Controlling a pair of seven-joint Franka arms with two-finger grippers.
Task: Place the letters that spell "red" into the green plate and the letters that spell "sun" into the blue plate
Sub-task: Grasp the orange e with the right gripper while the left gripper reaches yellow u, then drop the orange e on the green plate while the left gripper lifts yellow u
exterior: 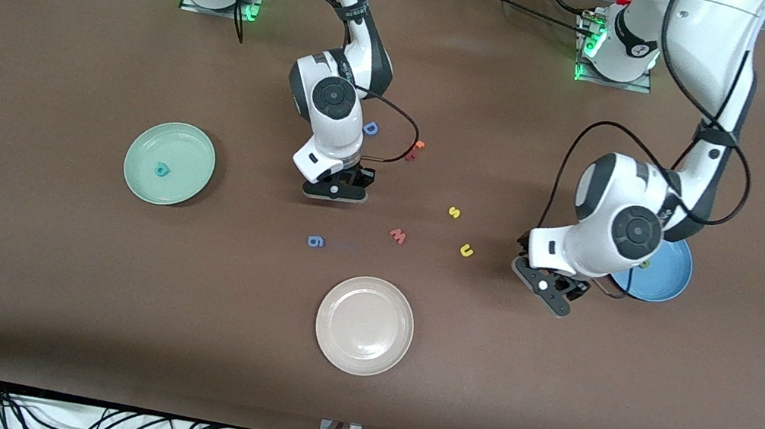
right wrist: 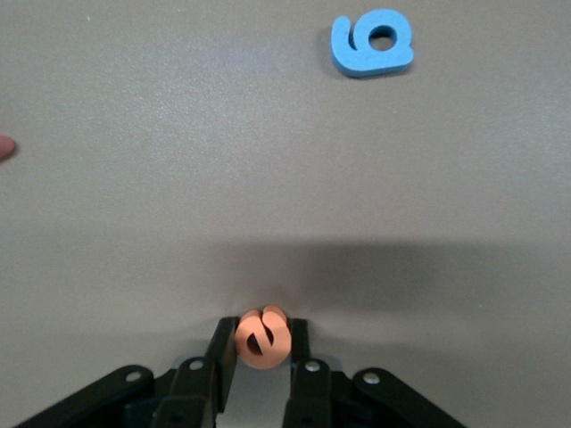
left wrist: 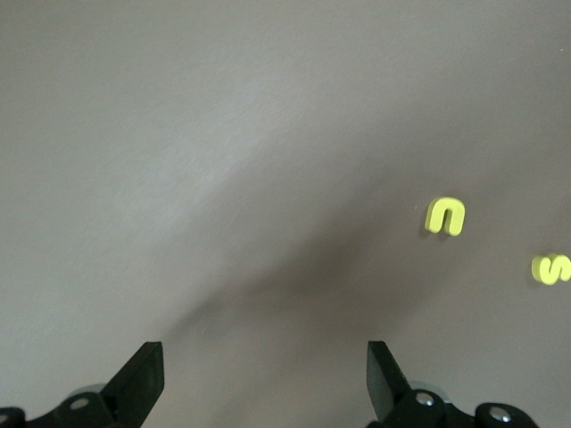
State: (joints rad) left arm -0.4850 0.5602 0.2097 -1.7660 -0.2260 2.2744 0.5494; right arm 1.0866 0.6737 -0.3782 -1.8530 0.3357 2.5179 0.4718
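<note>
My right gripper (right wrist: pixel 261 328) is shut on the orange e (right wrist: pixel 261 342), low over the table (exterior: pixel 336 190) between the green plate (exterior: pixel 198 143) and the yellow letters. A teal letter (exterior: pixel 161 169) lies in the green plate. The yellow s (exterior: pixel 454 212) and yellow u (exterior: pixel 466 250) lie on the table; the left wrist view shows the u (left wrist: pixel 446 216) and s (left wrist: pixel 551 268) too. My left gripper (exterior: pixel 555 289) hangs open (left wrist: pixel 265 374) over bare table between the u and the blue plate (exterior: pixel 675 280). The left arm partly hides that plate; a small olive letter (exterior: pixel 645 264) shows in it.
A beige-white plate (exterior: pixel 365 325) stands nearer the front camera. A red w (exterior: pixel 397 235) and a blue letter (exterior: pixel 316 241) lie between it and my right gripper. A blue D (exterior: pixel 371 128) and an orange and red pair of letters (exterior: pixel 414 150) lie nearer the bases.
</note>
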